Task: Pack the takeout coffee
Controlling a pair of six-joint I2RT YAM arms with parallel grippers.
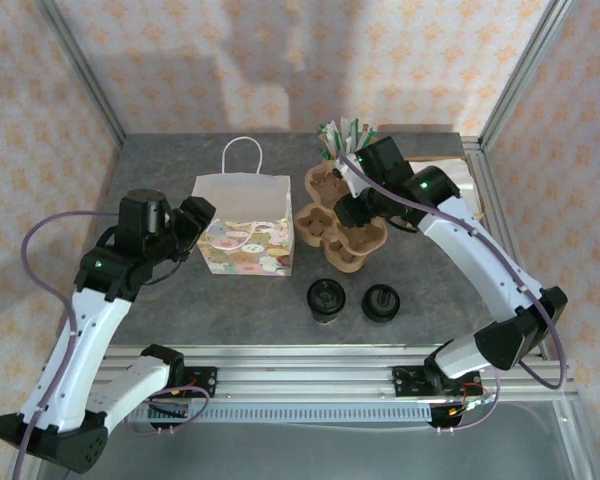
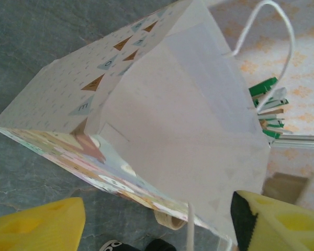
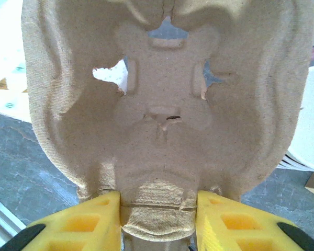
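Two takeout coffees, small paper cups with black lids, stand near the front of the table: one (image 1: 326,298) and another (image 1: 380,302). A brown pulp cup carrier (image 1: 345,238) sits behind them. My right gripper (image 1: 352,207) is shut on its narrow middle, and in the right wrist view the carrier (image 3: 162,104) rises between the yellow fingers of the right gripper (image 3: 158,209). A patterned paper bag (image 1: 242,235) stands open at the centre. My left gripper (image 1: 194,222) is open beside the bag's left side. In the left wrist view the bag (image 2: 172,120) lies just ahead of the left gripper (image 2: 159,215).
A second pulp carrier (image 1: 325,183) lies behind the held one. Green-and-white stirrers (image 1: 348,135) stand at the back and also show past the bag as stirrers (image 2: 268,107). White flat items (image 3: 310,130) lie to the right. Metal frame posts (image 1: 515,75) border the table.
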